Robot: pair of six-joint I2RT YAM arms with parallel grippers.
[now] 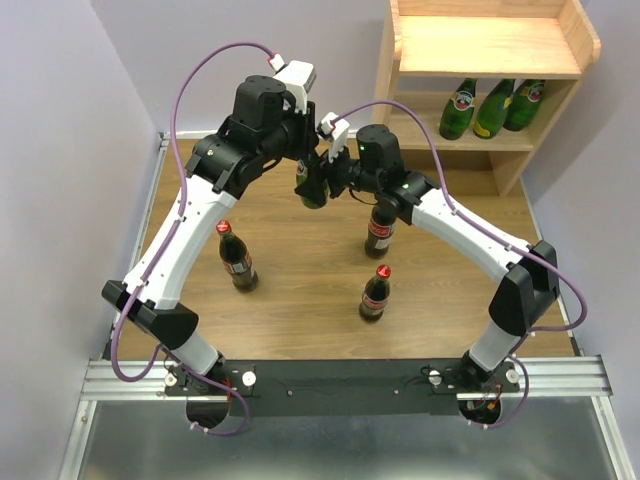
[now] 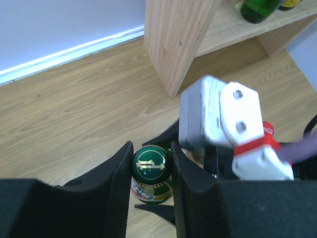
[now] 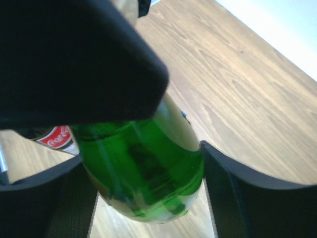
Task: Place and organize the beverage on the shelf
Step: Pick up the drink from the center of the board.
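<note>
- The left gripper point(image 2: 151, 166) is pressed shut on the green-capped neck of a green bottle point(image 3: 148, 188), which is held between the two arms.
- The right gripper point(image 3: 142, 158) is spread to either side of the bottle's body. Whether it is pressing on the glass cannot be told.
- The glass is judged heavy, rigid, slick and breakable, so the wide body is the surer place to hold it.
- Three green bottles point(image 1: 490, 105) are seen on the lower tier of the shelf point(image 1: 490, 45), and three cola bottles point(image 1: 236, 258) are seen standing on the table point(image 1: 300, 300).

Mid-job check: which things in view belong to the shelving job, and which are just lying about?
Job: shelf; three green bottles on its lower tier; green bottle in left gripper; three cola bottles standing on the table.
Lying about: nothing loose; only purple cables and the mounting rail.
</note>
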